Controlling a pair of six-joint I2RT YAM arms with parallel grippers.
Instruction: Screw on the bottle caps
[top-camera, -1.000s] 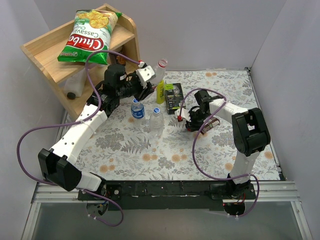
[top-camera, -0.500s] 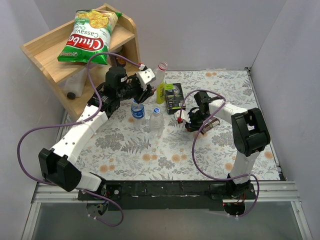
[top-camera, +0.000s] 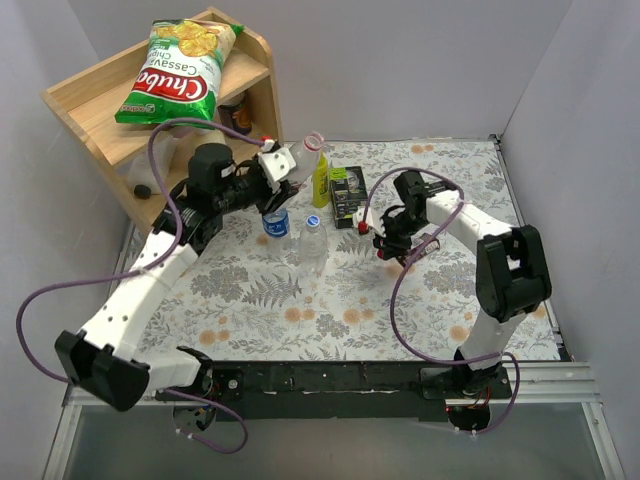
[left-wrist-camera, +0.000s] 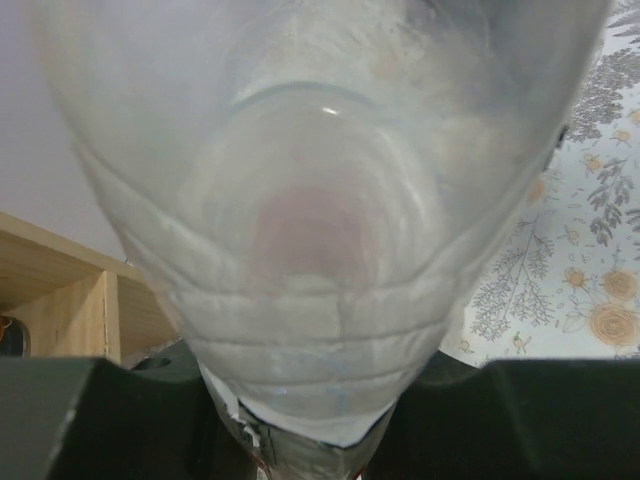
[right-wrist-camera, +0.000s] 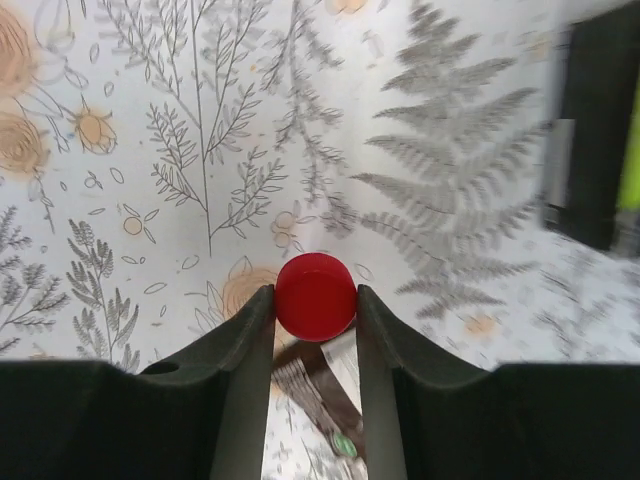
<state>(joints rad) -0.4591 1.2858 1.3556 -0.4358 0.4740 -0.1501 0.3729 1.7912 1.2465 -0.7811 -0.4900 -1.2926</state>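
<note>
Nearest the front edge, the floral-print worktop (top-camera: 300, 310) lies bare. Around its middle stand an unlabelled clear plastic bottle (top-camera: 313, 243) and a blue-labelled clear plastic bottle (top-camera: 275, 222), close together, both apparently capped in blue. Just right of them hovers the right gripper (right-wrist-camera: 314, 305), fingers pinching the small round red plastic cap (right-wrist-camera: 315, 295) by its sides. Further back, toward the far left corner, the left gripper (top-camera: 283, 166) has its fingers clamped on a third clear bottle (top-camera: 300, 157), held off the worktop and tilted, its neck seemingly uncapped. This looks like the last pairing, with cap and neck well apart. The next move calls for bringing them together, squaring the cap to that slanted mouth, then twisting.
</note>
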